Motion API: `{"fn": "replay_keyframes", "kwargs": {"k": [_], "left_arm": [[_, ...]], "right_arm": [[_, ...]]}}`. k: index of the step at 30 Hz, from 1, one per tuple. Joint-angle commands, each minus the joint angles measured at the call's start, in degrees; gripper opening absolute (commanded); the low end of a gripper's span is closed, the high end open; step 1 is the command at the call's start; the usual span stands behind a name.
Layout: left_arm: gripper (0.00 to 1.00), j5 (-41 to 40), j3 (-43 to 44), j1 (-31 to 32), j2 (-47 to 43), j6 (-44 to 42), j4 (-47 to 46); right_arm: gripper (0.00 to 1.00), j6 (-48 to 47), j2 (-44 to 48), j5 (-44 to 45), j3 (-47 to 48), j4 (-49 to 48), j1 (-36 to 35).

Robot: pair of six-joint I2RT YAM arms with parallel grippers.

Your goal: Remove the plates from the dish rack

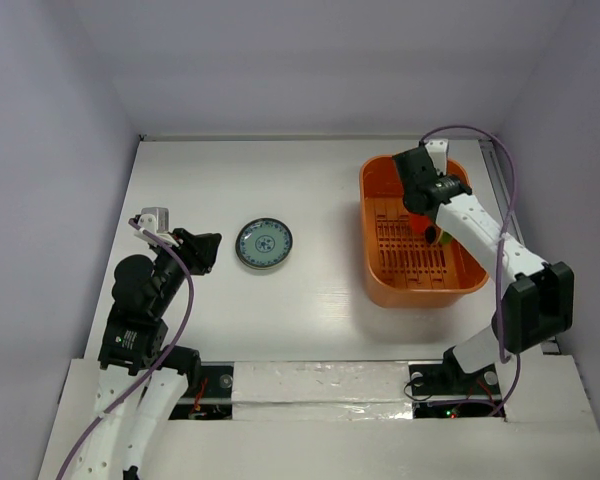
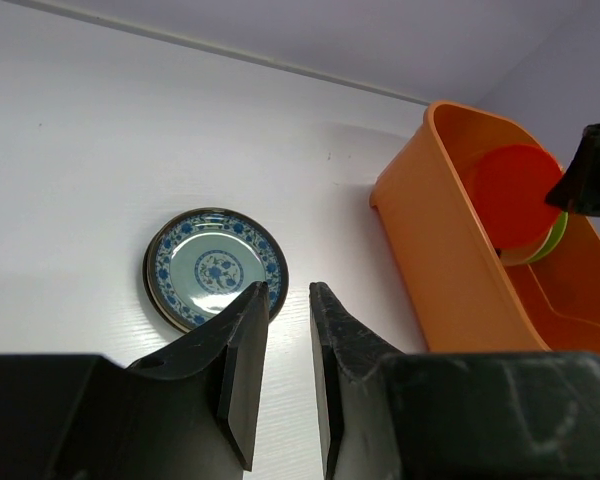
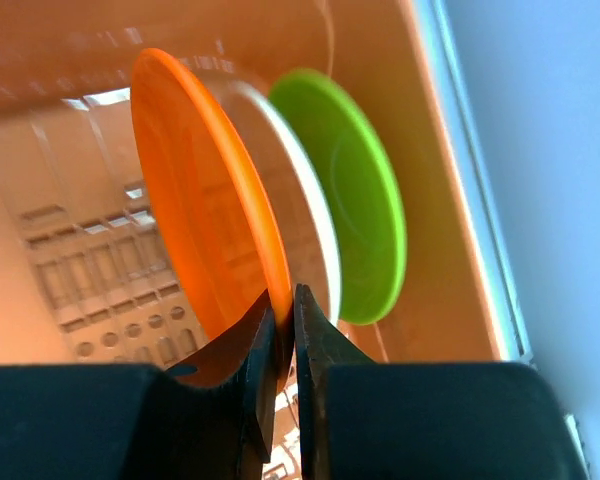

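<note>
The orange dish rack (image 1: 420, 293) stands at the right of the table. In it three plates stand on edge: an orange-red plate (image 3: 200, 220), a cream plate (image 3: 318, 235) behind it and a lime green plate (image 3: 358, 190) nearest the rack wall (image 3: 425, 160). My right gripper (image 3: 283, 296) reaches down into the rack (image 1: 426, 212) and is shut on the orange-red plate's rim. A blue-green patterned plate (image 1: 264, 244) lies flat on the table, left of the rack. My left gripper (image 2: 288, 288) hovers just left of that plate (image 2: 215, 267), its jaws slightly apart and empty.
White walls enclose the table on three sides. The left wrist view also shows the rack's near wall (image 2: 450, 260) with the orange-red plate (image 2: 512, 192) above it. The right arm's cable (image 1: 500, 160) loops over the rack's far right corner.
</note>
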State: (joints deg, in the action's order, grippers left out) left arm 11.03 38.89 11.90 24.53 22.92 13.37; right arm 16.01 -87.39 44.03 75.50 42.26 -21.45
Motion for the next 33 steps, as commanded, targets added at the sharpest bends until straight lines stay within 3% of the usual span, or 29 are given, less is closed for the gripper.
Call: {"fn": "replay_keyframes", "kwargs": {"k": [1,7,11,14,20,24,33], "left_arm": [[0.21,-0.30,-0.05,0.23,-0.19,-0.15,-1.68],[0.21,-0.30,0.04,0.23,-0.28,-0.24,-1.68],[0.21,-0.13,-0.13,0.23,-0.10,-0.15,-1.76],[0.21,-0.13,-0.13,0.23,-0.01,-0.15,-1.94],[0.22,-0.39,-0.13,-0.30,0.16,-0.15,-1.76],[0.23,-0.65,-0.05,-0.30,0.34,-0.07,-1.59],[0.24,-0.57,-0.13,-0.30,0.43,-0.07,-1.59]], "right_arm": [[0.02,-1.51,4.51,3.87,7.54,2.29,-2.09],[0.00,-1.07,9.16,6.24,15.28,6.78,-6.93],[0.00,0.42,13.65,2.39,15.90,1.37,-12.99],[0.00,2.26,14.19,-5.34,12.39,-5.41,-19.93],[0.00,8.59,3.14,-18.88,10.19,-23.15,-28.63],[0.00,14.48,-5.12,-28.53,10.89,-29.59,-29.26],[0.00,24.67,-15.96,-34.88,7.82,-38.03,-29.26]]}}
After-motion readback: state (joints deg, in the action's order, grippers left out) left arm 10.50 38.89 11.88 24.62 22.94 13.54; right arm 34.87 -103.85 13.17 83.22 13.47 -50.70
